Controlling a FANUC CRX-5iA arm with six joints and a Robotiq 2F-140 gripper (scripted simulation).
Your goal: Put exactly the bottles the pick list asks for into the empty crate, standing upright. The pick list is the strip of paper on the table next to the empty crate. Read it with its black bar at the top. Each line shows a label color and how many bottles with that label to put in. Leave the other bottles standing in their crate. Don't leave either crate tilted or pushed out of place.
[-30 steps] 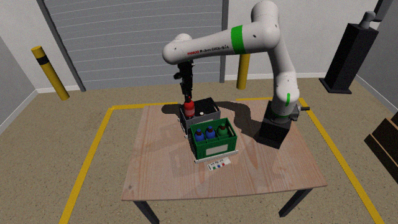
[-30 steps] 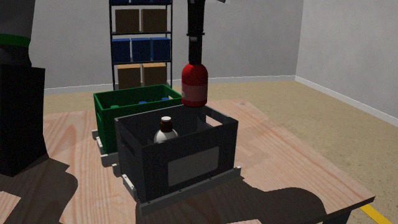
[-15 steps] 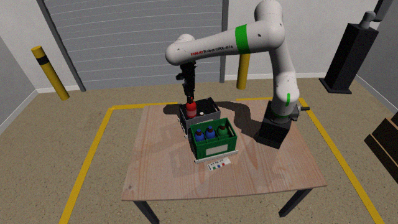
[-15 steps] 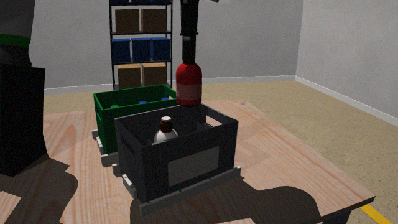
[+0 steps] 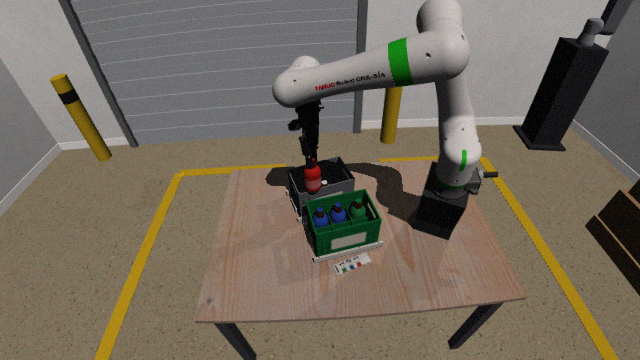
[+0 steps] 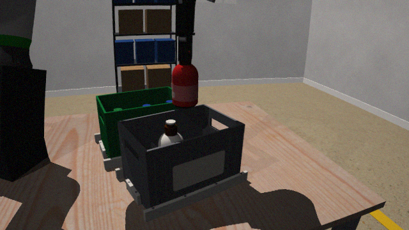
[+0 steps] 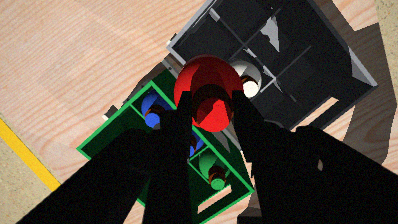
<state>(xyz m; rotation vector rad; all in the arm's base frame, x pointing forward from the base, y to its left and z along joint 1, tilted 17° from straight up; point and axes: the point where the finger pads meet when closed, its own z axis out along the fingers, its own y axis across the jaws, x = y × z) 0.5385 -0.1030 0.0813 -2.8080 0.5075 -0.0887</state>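
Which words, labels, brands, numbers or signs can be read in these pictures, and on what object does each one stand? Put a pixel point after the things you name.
"FANUC" in red: on the upper link of the robot arm [image 5: 350, 75].
Dark lettering after it, starting "Robot": too blurred to read surely.
Pick list [image 5: 352, 263]: marks beside green, blue and red squares, too small to read surely.
Pale panels on the green crate [image 5: 320, 242] and dark crate [image 6: 195, 193]: no readable text.
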